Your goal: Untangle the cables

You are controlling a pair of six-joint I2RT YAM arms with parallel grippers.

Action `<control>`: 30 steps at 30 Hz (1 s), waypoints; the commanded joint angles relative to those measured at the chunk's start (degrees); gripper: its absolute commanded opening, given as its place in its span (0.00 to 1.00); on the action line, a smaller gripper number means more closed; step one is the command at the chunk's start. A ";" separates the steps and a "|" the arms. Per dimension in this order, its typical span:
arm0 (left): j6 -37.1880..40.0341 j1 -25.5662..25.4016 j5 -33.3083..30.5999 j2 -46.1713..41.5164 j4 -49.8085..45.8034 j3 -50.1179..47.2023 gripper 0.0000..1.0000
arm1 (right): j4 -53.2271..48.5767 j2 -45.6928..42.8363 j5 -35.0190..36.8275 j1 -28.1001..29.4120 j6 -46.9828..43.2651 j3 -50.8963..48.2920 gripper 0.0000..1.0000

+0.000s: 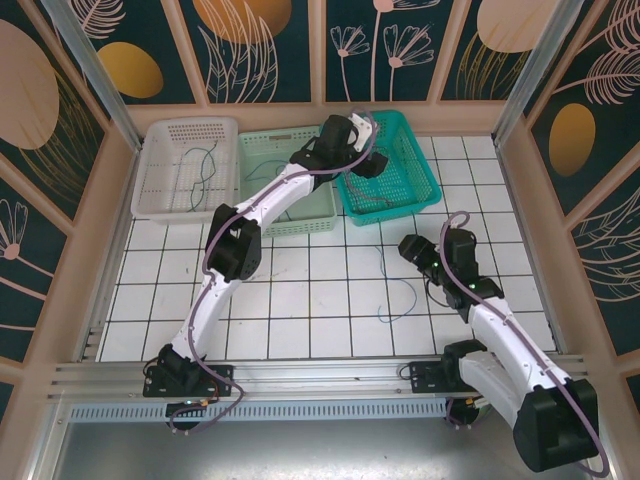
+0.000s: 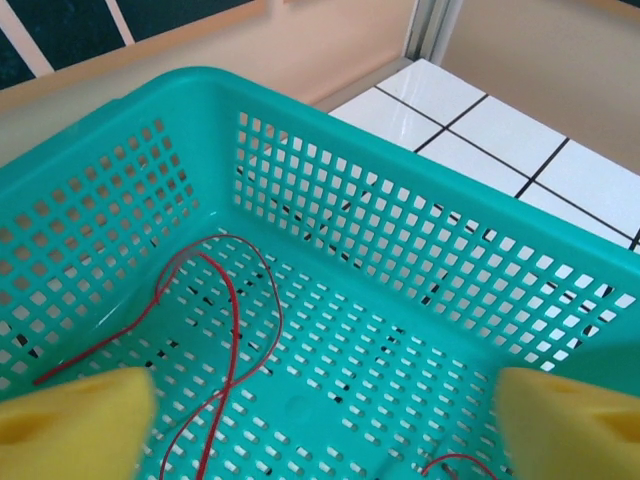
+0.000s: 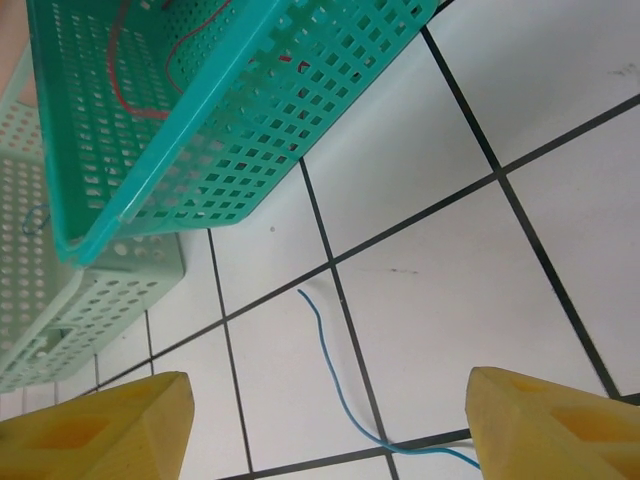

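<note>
The yellow fingertips (image 2: 70, 420) of the left gripper (image 2: 320, 425) are set wide apart, with nothing held between them, above the floor of the teal basket (image 2: 420, 240). A red cable (image 2: 234, 320) is laid in loose loops on that floor. The right gripper (image 3: 325, 425) is likewise spread and empty, low over the white tiled table (image 3: 450, 280), with a blue cable (image 3: 335, 375) lying flat below the gap between its fingers (image 3: 95, 425). A further thin cable (image 1: 203, 165) is seen in the white basket (image 1: 160, 135). The cables are judged very light, limp and slippery; flat runs are hard to pinch. The blue cable is best taken at a raised bend or near its free end, and lifted slowly so that no loop is tightened.
</note>
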 commanded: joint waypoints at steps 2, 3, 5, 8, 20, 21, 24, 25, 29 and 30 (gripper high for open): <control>-2.00 -0.06 -1.11 -4.18 0.22 -3.10 0.98 | -5.30 1.81 1.82 -0.31 -3.91 3.50 0.69; -2.43 -0.05 -1.27 -6.12 1.69 -5.31 0.98 | -5.82 2.59 1.38 -0.25 -4.15 3.66 0.68; -3.36 -0.05 -1.34 -9.87 4.50 -9.24 0.98 | -5.83 4.37 -0.20 0.59 -4.87 3.78 0.65; -5.37 -0.12 -0.21 -16.04 8.75 -16.05 0.99 | -6.34 7.18 2.27 4.42 -5.16 4.61 0.64; -10.83 -7.16 13.38 -43.11 22.66 -63.28 0.98 | -3.28 8.71 7.42 3.80 -4.59 6.37 0.69; -11.47 -9.00 13.02 -44.22 23.23 -65.88 0.98 | -2.95 8.72 7.45 3.08 -4.84 6.55 0.69; -17.67 -13.17 13.93 -46.18 28.05 -73.82 0.98 | -2.69 8.95 7.15 1.79 -5.90 7.76 0.69; -19.72 -14.25 13.86 -46.47 30.24 -76.52 0.98 | -2.78 8.95 7.29 1.60 -6.19 8.11 0.69; -25.23 -19.66 11.57 -45.83 37.36 -82.72 0.99 | -2.41 8.28 7.42 0.55 -6.55 8.80 0.69; -25.59 -21.06 11.08 -45.26 38.09 -82.71 0.98 | -2.07 7.99 7.43 0.29 -6.49 8.72 0.69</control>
